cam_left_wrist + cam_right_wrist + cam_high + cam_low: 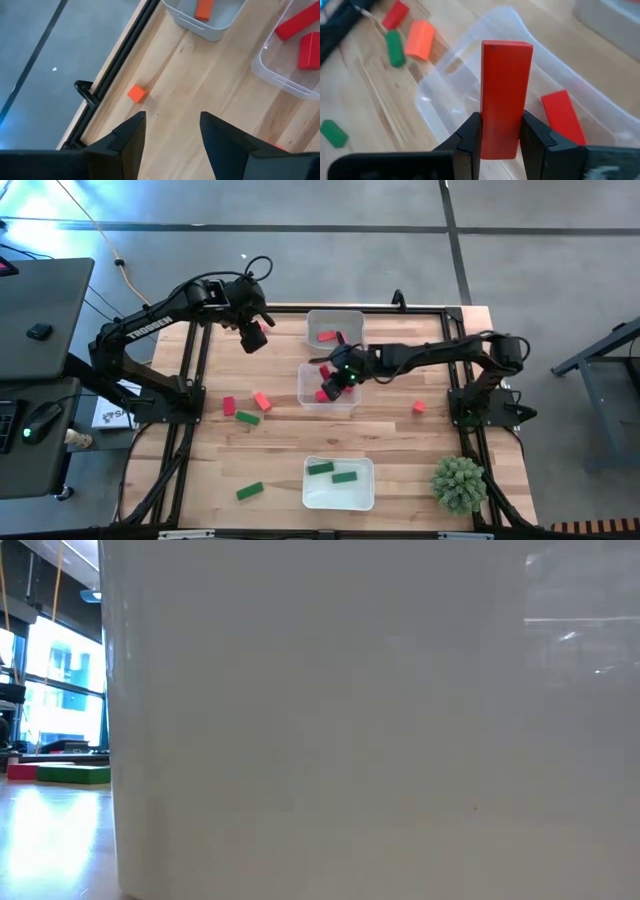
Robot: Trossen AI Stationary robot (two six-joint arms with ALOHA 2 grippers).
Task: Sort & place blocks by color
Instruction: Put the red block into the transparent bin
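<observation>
**Red bar held over the clear tray**

I have the right gripper (501,142) clamped on a deep red bar (505,95) above the clear tray (303,392) at bench centre. My left gripper (171,131) waits at ten o'clock, fingers apart, above an orange cube (136,93).
</observation>
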